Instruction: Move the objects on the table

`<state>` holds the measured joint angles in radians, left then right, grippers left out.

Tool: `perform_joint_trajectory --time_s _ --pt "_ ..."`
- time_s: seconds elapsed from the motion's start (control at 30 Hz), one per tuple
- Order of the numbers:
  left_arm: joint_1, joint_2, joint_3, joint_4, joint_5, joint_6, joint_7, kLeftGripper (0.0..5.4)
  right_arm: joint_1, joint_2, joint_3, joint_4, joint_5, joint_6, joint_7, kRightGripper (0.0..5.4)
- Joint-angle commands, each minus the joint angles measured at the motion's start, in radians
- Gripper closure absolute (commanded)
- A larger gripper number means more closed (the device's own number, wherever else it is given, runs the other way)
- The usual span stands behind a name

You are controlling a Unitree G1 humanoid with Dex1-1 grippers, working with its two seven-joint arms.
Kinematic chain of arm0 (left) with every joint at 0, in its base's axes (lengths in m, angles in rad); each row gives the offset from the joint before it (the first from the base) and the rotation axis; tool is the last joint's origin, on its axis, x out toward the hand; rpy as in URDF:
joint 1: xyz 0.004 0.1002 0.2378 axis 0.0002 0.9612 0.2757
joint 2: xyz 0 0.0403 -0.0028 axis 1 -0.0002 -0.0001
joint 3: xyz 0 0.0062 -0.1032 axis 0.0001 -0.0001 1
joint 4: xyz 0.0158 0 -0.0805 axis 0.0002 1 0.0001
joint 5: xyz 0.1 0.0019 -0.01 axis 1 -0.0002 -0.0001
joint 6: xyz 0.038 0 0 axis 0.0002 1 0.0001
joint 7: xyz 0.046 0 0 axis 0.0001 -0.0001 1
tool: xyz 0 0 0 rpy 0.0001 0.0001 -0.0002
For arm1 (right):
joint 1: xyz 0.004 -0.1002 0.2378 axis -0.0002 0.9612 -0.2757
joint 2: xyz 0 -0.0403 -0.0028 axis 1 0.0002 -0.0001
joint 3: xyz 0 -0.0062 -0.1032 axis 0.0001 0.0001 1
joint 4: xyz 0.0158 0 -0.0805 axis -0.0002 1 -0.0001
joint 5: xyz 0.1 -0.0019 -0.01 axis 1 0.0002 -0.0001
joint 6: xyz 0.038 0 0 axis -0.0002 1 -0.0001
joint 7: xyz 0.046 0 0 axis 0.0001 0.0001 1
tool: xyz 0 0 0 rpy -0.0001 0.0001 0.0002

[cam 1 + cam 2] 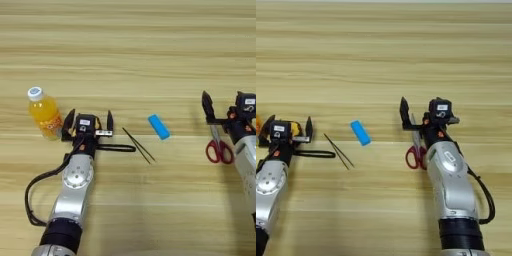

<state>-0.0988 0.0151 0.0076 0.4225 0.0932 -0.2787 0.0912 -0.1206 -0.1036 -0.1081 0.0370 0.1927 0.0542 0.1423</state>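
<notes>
Left gripper sits with its fingers spread, and I see it straddling the yellow-black tape measure, whose black strap trails right along the table. Just left of it stands the bottle, upright, white cap on. Right of the strap lie the tweezers, then the blue block, apart from both. My right gripper hangs over the scissors; one finger stands up at its left, but I cannot tell how wide it is set.
</notes>
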Motion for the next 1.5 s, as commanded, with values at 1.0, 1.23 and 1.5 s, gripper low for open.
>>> perform_joint_trajectory --time_s 1.0,1.23,1.5 --pt "-0.026 -0.002 0.01 0.104 -0.009 -0.005 0.004 0.03 -0.007 0.009 0.006 -0.019 0.001 0.007 0.002 0.0" --pt "-0.03 0.0 0.012 0.117 -0.011 -0.008 0.004 0.03 -0.008 0.011 0.008 -0.018 0.0 0.005 0.0 0.0" --pt "-0.034 0.001 0.013 0.128 -0.012 -0.008 0.009 0.03 -0.009 0.011 0.007 -0.014 0.0 0.004 0.001 0.0"
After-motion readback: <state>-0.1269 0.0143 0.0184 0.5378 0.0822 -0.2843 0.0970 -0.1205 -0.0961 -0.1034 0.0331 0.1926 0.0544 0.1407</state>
